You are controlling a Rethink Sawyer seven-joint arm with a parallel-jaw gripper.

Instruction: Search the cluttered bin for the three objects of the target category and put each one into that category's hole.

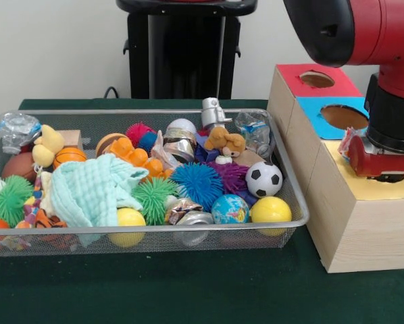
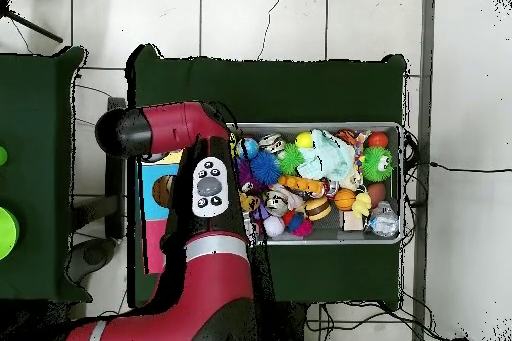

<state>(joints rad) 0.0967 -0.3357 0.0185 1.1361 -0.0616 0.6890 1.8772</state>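
Observation:
A wire bin (image 1: 293,182) holds a jumble of toys: a soccer ball (image 1: 263,179), a yellow ball (image 1: 270,210), a globe ball (image 1: 230,209), a blue spiky ball (image 1: 197,183), a plush dog (image 1: 225,142), crushed cans (image 1: 180,140) and a mint cloth (image 1: 94,189). To its right in the front view stand wooden boxes with a red top (image 1: 340,84), a blue top (image 1: 317,111) and a yellow top (image 1: 391,189). My gripper (image 1: 389,175) hangs low over the yellow top, its end hidden by the wrist. A crinkled scrap (image 1: 347,143) shows at its left side. In the overhead view the arm (image 2: 205,187) covers part of the boxes.
Round holes show in the red top (image 1: 317,79) and the blue top (image 1: 344,117); any hole in the yellow top is hidden by the wrist. A crumpled plastic bottle (image 1: 256,131) lies in the bin's back corner. Green cloth (image 1: 188,290) covers the table.

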